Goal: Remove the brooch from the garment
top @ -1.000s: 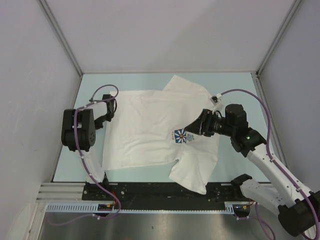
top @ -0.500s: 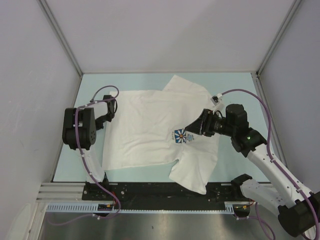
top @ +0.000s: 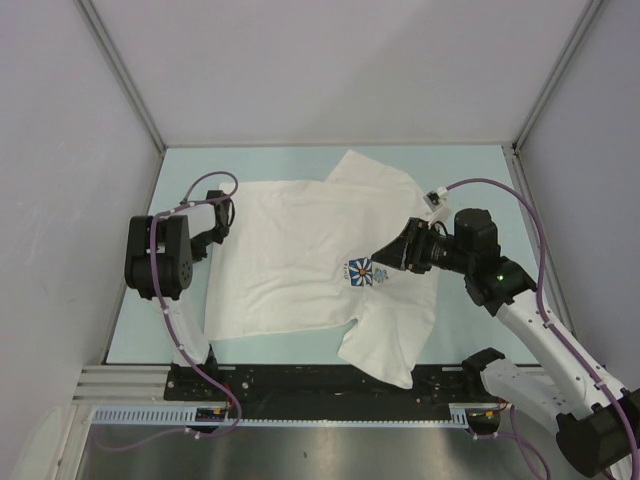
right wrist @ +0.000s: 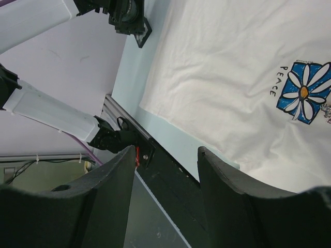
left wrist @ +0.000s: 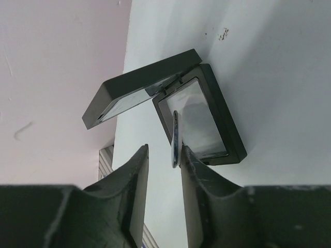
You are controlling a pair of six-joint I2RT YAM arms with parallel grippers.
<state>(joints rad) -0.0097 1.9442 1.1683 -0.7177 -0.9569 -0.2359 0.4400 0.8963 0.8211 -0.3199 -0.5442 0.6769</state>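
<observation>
Both of my grippers stand with their jaws apart. My left gripper (left wrist: 163, 154) is at the far left of the bench (top: 180, 170), off the left edge of the shirt (top: 290, 250), with its tips just above a small black hinged box (left wrist: 231, 140) that lies open on the bench. The box's lid (left wrist: 139, 88) is tilted up towards the wall. The brooch (left wrist: 176, 135) shows edge-on as a thin dark disc between my left gripper's two fingers, over the clear window of the box's lower half. It touches the right-hand finger in the wrist view, and a gap separates it from the other, so I have no clamp on it. I cannot tell whether its lower edge rests on the window.

My right gripper (right wrist: 166, 155) is about half open and has nothing between its fingers. It hangs over the chest of the shirt, just beside the blue-and-white flower print (top: 365, 272) with the word PEACE next to it. The shirt is spread flat across the middle of the bench, and the brooch is well apart from it.
</observation>
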